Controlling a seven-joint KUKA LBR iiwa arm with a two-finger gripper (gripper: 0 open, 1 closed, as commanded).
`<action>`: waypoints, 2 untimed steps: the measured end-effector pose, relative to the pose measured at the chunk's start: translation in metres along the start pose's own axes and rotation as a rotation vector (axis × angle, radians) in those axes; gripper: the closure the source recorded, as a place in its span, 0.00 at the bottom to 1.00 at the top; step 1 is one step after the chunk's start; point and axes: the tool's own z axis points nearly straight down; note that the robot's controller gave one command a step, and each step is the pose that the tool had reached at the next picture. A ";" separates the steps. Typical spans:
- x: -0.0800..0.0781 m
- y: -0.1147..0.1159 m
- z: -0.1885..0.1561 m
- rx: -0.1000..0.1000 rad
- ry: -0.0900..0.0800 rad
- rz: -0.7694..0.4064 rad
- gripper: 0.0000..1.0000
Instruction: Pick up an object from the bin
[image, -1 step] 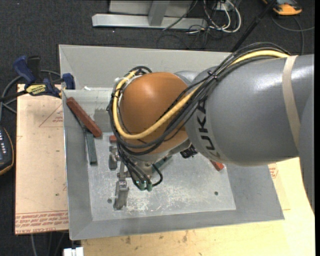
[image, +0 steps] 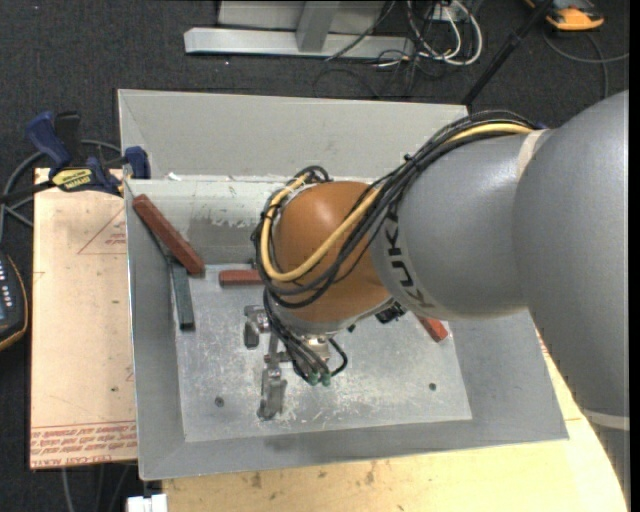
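My gripper (image: 270, 398) hangs low over the bare bin floor near the front edge, left of centre, with nothing seen under its tip. A small red-brown block (image: 238, 277) lies on the floor behind it. Further left, a dark grey bar (image: 184, 299) lies lengthwise along the left wall. A long red-brown bar (image: 167, 234) rests slanted against the back-left corner, its lower end over the grey bar's top.
A small red piece (image: 434, 328) pokes out from under the arm at the bin's right side. The orange wrist cover and cables hide the bin's middle. Bare floor stretches along the front, both left and right of the gripper.
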 end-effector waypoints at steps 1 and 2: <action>0.014 -0.080 0.069 -0.003 -0.016 -0.225 0.00; -0.119 -0.123 0.010 -0.003 -0.021 -0.129 0.00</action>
